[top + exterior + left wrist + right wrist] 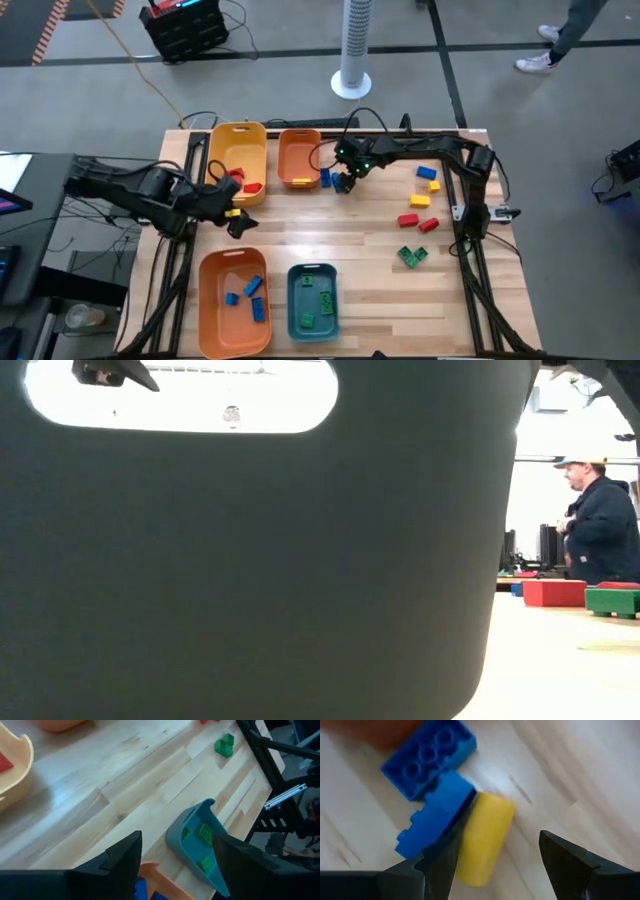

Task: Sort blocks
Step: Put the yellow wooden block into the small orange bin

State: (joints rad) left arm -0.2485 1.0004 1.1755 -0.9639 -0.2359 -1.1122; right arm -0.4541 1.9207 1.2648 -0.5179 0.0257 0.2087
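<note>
Here, by item:
Right pincer [495, 865]: open, low over the worktop [340, 240] just beside the small orange bin [298, 157] — a yellow block [484, 840] lies between its fingers, not gripped, touching a blue block [437, 817]; another blue block [430, 757] sits beside that.
Left pincer [236, 222]: open, empty, above bare wood between the yellow bin [237, 160] and the large orange bin [233, 300].
Sorted blocks: red in the yellow bin, blue in the large orange bin, green in the teal bin [312, 300].
Loose blocks [420, 205]: red, yellow, blue and green — scattered on the worktop's right part.
Room: a person [600, 520] beyond the worktop.
</note>
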